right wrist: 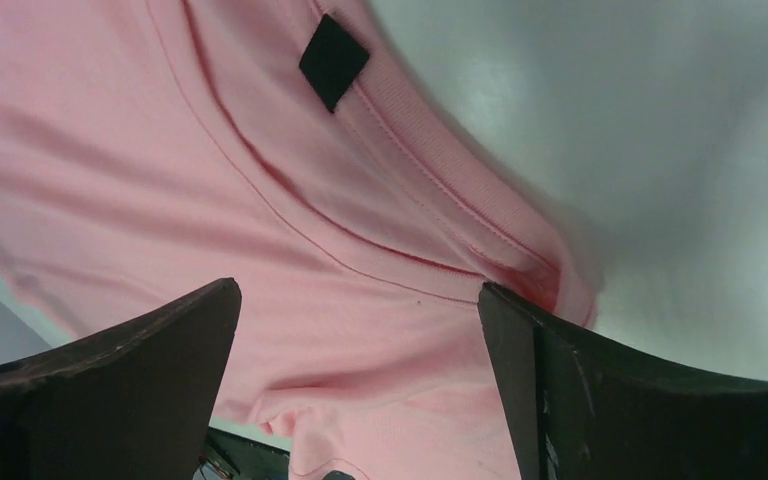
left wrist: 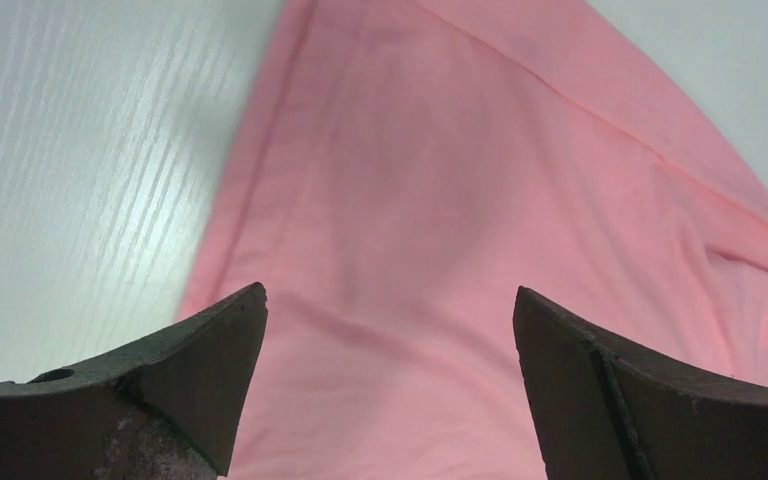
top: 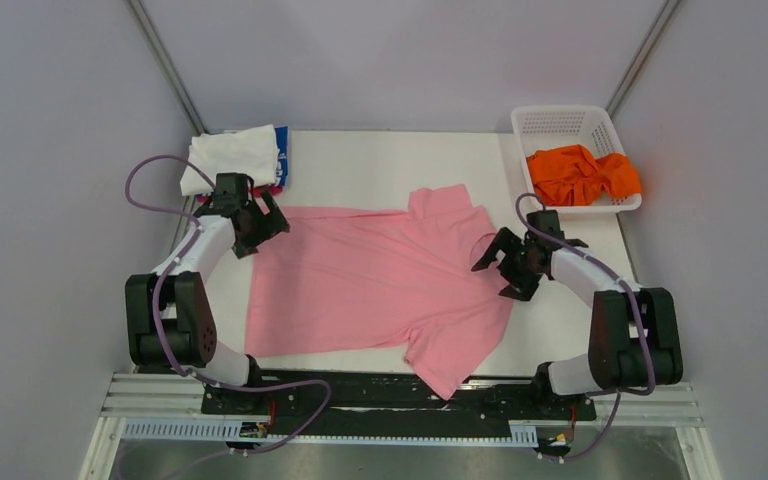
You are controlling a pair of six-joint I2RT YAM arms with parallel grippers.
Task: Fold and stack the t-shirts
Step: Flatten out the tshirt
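Note:
The light pink t-shirt (top: 375,280) lies spread flat on the white table, collar to the right, one sleeve hanging over the near edge. My left gripper (top: 265,222) is open above the shirt's far left corner; the left wrist view shows pink cloth (left wrist: 420,200) between the spread fingers. My right gripper (top: 495,262) is open over the collar; the right wrist view shows the collar seam and a black tag (right wrist: 333,60). Folded white (top: 230,155), blue (top: 282,150) and magenta (top: 265,188) shirts are stacked at the far left. An orange shirt (top: 580,175) lies in the basket.
The white lattice basket (top: 565,125) stands at the far right corner. The black rail (top: 400,390) carrying the arm bases runs along the near edge. Grey walls close in on both sides.

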